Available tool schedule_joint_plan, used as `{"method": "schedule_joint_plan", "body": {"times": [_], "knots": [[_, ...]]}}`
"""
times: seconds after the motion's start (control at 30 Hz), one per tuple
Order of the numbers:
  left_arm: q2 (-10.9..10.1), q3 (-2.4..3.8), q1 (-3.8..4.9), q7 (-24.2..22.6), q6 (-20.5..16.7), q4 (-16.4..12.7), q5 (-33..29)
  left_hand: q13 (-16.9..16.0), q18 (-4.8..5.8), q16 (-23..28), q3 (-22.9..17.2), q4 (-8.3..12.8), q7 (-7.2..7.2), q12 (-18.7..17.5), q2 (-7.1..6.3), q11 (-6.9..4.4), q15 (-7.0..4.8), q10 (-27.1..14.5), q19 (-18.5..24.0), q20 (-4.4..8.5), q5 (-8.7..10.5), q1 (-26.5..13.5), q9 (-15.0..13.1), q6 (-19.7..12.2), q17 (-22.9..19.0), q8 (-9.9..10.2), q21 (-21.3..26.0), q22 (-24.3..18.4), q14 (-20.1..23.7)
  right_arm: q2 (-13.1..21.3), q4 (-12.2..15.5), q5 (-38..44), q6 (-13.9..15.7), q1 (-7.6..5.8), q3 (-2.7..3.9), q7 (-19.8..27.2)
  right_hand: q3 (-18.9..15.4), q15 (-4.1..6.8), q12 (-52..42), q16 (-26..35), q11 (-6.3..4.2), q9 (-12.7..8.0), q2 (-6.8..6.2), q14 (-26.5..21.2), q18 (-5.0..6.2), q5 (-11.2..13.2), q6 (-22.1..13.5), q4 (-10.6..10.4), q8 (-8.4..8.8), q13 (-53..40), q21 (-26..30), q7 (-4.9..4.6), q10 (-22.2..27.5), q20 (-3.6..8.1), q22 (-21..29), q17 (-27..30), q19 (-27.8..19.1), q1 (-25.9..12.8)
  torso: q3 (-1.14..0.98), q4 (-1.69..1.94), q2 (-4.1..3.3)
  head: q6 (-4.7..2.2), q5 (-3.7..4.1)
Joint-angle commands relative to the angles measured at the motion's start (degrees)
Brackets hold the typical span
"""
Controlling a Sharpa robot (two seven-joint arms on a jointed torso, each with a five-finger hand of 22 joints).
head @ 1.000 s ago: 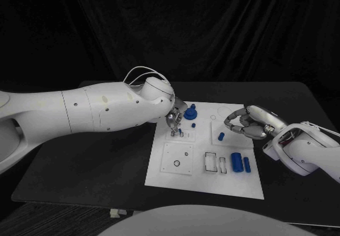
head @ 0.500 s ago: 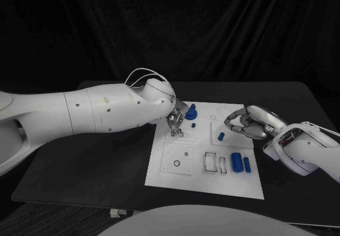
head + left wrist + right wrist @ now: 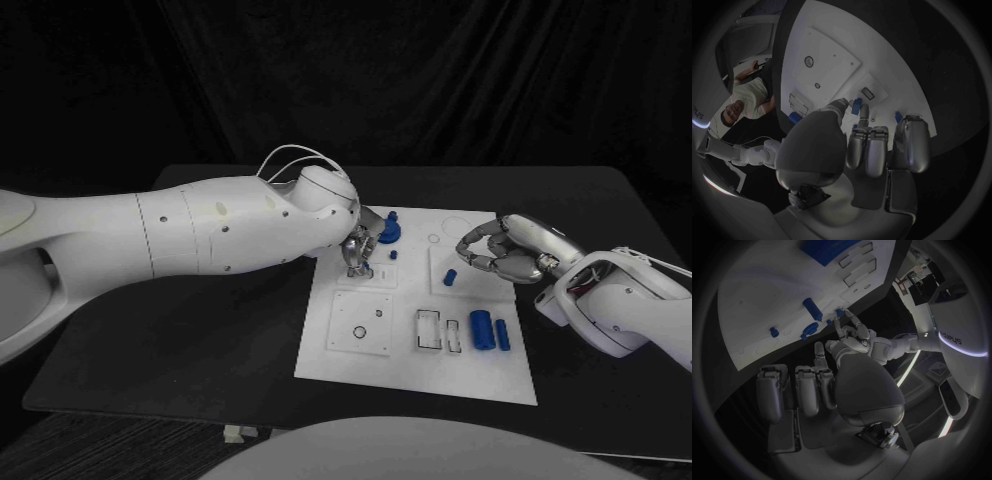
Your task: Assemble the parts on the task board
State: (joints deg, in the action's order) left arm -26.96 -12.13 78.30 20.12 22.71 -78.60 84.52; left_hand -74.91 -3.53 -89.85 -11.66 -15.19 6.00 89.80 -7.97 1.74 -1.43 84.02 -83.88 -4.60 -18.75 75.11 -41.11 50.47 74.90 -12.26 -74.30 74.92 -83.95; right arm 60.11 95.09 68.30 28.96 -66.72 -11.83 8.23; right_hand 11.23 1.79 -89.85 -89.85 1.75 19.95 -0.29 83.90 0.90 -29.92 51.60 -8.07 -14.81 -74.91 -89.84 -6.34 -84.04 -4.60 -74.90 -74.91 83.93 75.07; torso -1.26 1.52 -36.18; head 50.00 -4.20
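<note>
The task board [image 3: 418, 350] is a white rectangular plate lying flat at the centre of the black bench [image 3: 173, 340], divided into square panels with outlined recesses and small holes. Several blue parts sit on it: a knobbed blue piece [image 3: 389, 233] stands upright near the far edge, a small blue peg [image 3: 394, 254] lies just beside it, a short blue part [image 3: 450, 277] rests in the middle right panel, and two blue cylinders [image 3: 490, 331] lie side by side near the right edge, their long axes running from the near edge toward the far edge of the board. The left hand [image 3: 356, 250] hangs over the far left panel with its fingers [image 3: 865, 116] pointing down at the board, close to the knobbed piece and the peg; whether it grasps anything cannot be told. The right hand [image 3: 508, 252] hovers over the board's right edge, fingers curled inward and holding nothing, just beyond the short blue part.
</note>
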Motion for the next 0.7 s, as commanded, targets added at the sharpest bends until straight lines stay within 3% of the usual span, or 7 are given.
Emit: {"method": "schedule_joint_plan", "body": {"times": [0.03,0.17,0.43,0.7], "knots": [[0.2,0.05,-0.13,0.3,-0.5,0.0,-0.5,-15.1,0.23,-0.2,-0.6,0.1,0.00,0.2,0.01,-0.02,0.06,6.0,0.1,-0.30,-0.45,0.7,0.0,0.5,15.1,0.2,0.5,10.7,-6.1,0.1,0.2,0.1,0.2,0.12,0.02,-0.2,0.2,-0.43,-0.2,-0.1,0.40,-0.1,0.04,6.1,-0.90,-0.4,-0.1,-0.1,0.23,-15.1,-0.2,-0.14,-6.0,-0.38,-15.1,-15.1,6.1,-0.3,-0.01,0.01,-0.04,0.00,0.02],[0.1,0.05,-0.19,0.3,-0.6,0.0,-0.5,-15.1,0.24,-0.2,-1.6,0.4,-0.19,0.2,-0.04,-0.20,-0.08,6.0,0.1,-0.19,-1.60,1.3,-0.3,1.1,15.1,-0.2,0.4,10.7,-6.1,0.1,0.2,0.1,0.2,0.12,0.02,-0.2,0.2,-0.43,-0.2,-0.1,0.40,-0.1,0.04,6.1,-0.90,-0.4,-0.1,-0.1,0.23,-15.1,-0.2,-0.14,-6.0,-0.38,-15.1,-15.1,6.1,-0.3,0.02,-0.02,-0.02,0.00,-0.03],[0.2,0.05,-0.25,0.5,-0.7,0.0,-0.5,-15.1,0.22,-0.2,-1.9,0.5,-0.29,0.2,-0.06,-0.27,-0.14,6.0,0.1,-0.14,-1.69,1.4,-0.5,1.3,15.1,-0.4,0.5,10.7,-6.1,0.2,0.2,0.1,0.2,0.12,0.02,-0.2,0.2,-0.44,-0.2,-0.1,0.42,-0.1,-0.01,6.1,-0.90,-0.4,0.0,-0.1,0.22,-15.1,-0.2,-0.16,-6.0,-0.39,-15.1,-15.1,6.1,-0.4,-0.01,-0.01,0.02,0.00,0.03],[0.1,0.05,-0.29,0.7,-1.2,0.0,-0.5,-15.1,0.23,-0.2,-3.5,0.8,-0.99,0.2,-0.10,-0.86,-0.59,6.0,0.0,0.29,-2.02,1.4,-2.7,2.4,15.1,-2.5,0.4,10.8,-6.1,0.2,0.2,0.1,0.1,0.12,0.02,-0.2,0.2,-0.45,-0.2,-0.1,0.43,-0.1,-0.01,6.1,-0.90,-0.5,0.0,-0.1,0.23,-15.1,-0.2,-0.16,-6.0,-0.39,-15.1,-15.1,6.1,-0.4,-0.01,-0.01,0.04,0.00,0.01]]}}
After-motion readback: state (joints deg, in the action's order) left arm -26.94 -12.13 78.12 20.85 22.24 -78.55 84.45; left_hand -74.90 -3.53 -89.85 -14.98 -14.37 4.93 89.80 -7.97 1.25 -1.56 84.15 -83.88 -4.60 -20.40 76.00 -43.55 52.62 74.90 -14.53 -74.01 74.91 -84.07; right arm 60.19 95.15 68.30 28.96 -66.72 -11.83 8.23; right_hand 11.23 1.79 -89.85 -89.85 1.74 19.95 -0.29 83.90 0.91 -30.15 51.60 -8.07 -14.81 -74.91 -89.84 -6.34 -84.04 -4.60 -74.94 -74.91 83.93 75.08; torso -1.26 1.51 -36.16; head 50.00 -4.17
